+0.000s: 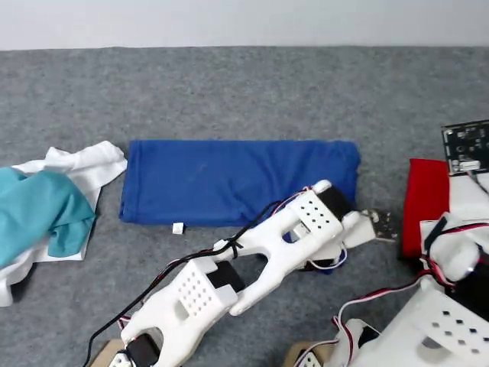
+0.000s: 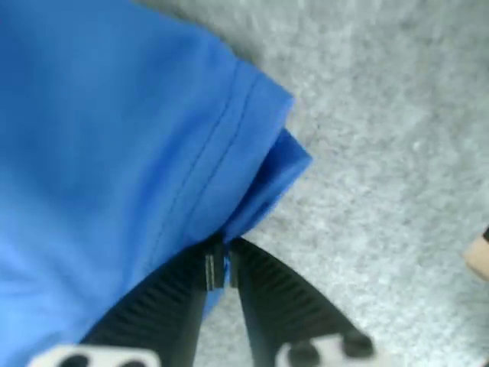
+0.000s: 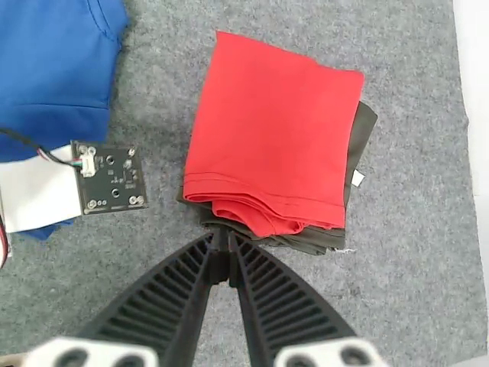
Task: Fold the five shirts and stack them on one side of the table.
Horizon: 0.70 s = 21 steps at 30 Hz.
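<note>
A blue shirt (image 1: 237, 182) lies folded into a long band across the middle of the table. My left gripper (image 2: 218, 264) is shut on the hem at its near right corner (image 2: 252, 206), and the left arm (image 1: 290, 237) stretches over that corner. To the right, a folded red shirt (image 3: 275, 145) rests on a folded dark shirt (image 3: 359, 176); the red shirt (image 1: 424, 206) also shows at the table's right side. My right gripper (image 3: 226, 256) is shut with nothing in it, just short of this stack's near edge.
A crumpled white shirt (image 1: 76, 168) and a teal shirt (image 1: 42, 206) lie heaped at the table's left edge. The left arm's wrist board (image 3: 107, 177) sits between the blue shirt (image 3: 53, 69) and the stack. Grey cloth (image 1: 244, 92) covers the table.
</note>
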Tool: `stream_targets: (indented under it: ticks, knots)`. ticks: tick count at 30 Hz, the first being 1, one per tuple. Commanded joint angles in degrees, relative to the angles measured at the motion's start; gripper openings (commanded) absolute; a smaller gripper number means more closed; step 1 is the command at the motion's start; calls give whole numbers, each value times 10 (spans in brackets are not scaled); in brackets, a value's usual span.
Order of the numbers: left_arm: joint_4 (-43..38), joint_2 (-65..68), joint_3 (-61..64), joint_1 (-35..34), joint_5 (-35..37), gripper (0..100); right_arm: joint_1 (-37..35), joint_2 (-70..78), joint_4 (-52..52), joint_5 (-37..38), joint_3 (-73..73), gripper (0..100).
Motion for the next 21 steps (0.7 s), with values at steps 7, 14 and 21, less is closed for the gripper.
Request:
stream_targets:
  ticks: [7,14,21]
  knots:
    - [22,-65,2,13,4,124,7,-9,20,-4,-3,9]
    - [20,-69,0,9,2,126,7,-8,20,-4,-3,9]
    - [17,-74,-4,-1,-16,126,7,-7,20,-4,-3,9]
